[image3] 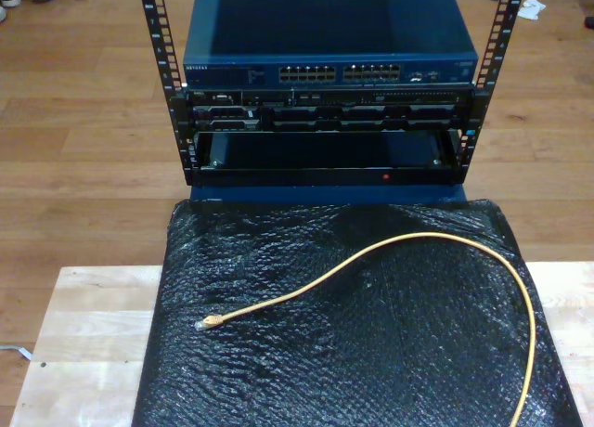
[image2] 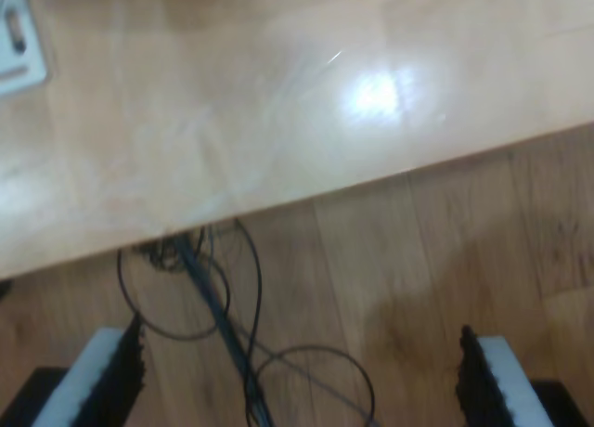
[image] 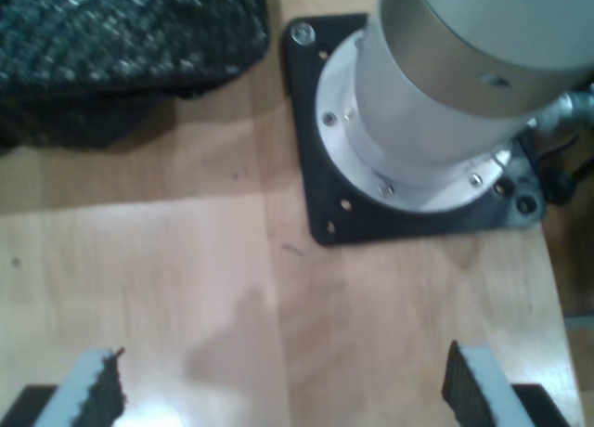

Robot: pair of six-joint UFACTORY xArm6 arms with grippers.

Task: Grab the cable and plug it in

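Observation:
The yellow-orange cable lies in a wide curve on the black bubble-wrap mat in the exterior view. Its small clear plug rests toward the exterior view's left, and the other end runs off the near edge at the exterior view's right. My first gripper is open over bare wooden table, nothing between its fingers. My second gripper is open too, hanging past a table edge above the floor. A blue network switch with a row of ports sits in the rack behind the mat.
A silver arm base on a black mounting plate stands close ahead of my first gripper, with a corner of the black mat beside it. Thin black cables lie on the wooden floor under my second gripper. Rack posts flank the switch.

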